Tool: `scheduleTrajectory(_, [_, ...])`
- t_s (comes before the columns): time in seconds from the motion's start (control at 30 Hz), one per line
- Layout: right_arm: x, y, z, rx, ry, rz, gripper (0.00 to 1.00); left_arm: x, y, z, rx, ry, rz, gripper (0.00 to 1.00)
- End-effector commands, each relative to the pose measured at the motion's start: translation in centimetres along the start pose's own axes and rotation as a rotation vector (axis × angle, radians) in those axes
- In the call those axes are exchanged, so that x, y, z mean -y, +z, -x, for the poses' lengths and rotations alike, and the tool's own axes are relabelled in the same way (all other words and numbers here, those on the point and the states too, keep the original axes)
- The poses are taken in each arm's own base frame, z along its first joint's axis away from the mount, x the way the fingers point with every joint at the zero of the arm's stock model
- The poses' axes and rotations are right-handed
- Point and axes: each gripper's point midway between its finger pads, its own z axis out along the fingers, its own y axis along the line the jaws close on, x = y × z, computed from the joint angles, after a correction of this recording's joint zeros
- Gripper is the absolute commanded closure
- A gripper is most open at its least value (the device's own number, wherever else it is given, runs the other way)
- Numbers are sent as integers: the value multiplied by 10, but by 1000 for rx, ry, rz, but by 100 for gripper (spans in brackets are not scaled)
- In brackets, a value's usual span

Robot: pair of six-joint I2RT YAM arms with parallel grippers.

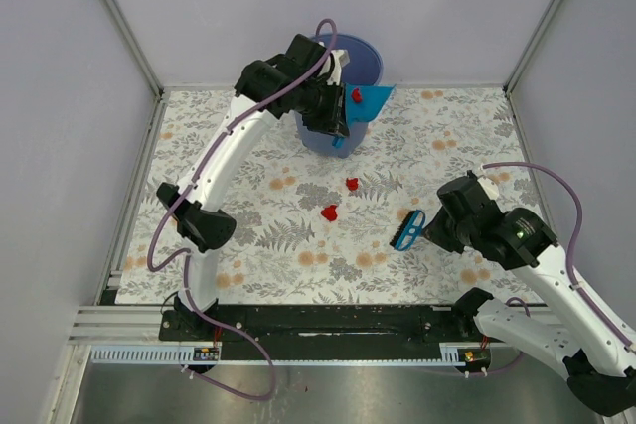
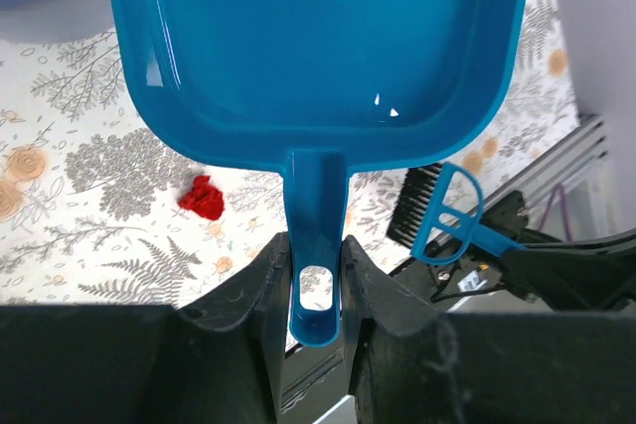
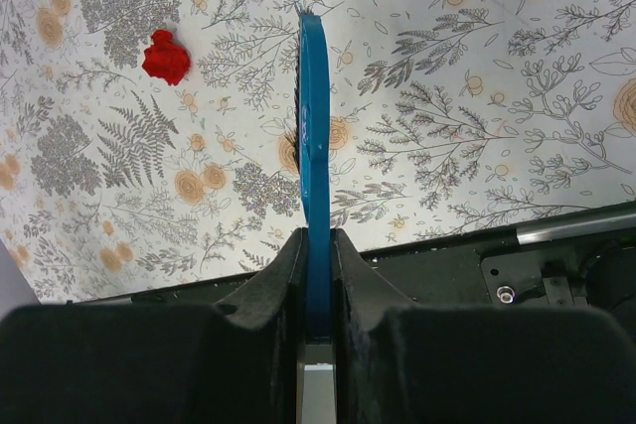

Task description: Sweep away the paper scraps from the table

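Paper scraps [image 1: 329,212]: small crumpled red lumps

You get bright, even light with only faint shadows on the table [image 1: 447,136], small white glints on the dustpan [image 2: 318,67] above its handle, and a dark, blurry foreground below that handle.

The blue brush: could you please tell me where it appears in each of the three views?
Top external: blue brush, right of centre, lower half.
Left wrist: lower right, below the dustpan.
Right wrist: centre, edge-on, between the right fingers.
Shared landmark: the flower-printed table under it.
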Motion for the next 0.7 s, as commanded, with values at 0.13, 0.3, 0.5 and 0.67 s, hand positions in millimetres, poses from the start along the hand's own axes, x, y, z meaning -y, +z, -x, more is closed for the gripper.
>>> scheduleTrajectory(0.13, [-11,-13,5,15,48,67,100,22,-26,69,178,-123,-291,100])
scheduleTrajectory(0.3, [-8,-17,5,23,71,76,100,33,-32,103,220,-215,-486,100])
scheduleTrajectory(0.5, [-6,-22,5,24,82,76,100,51,-61,140,272,-322,-730,100])
scheduleTrajectory(0.67, [-3,-24,2,19,100,83,100,70,-106,164,356,-329,-963,100])
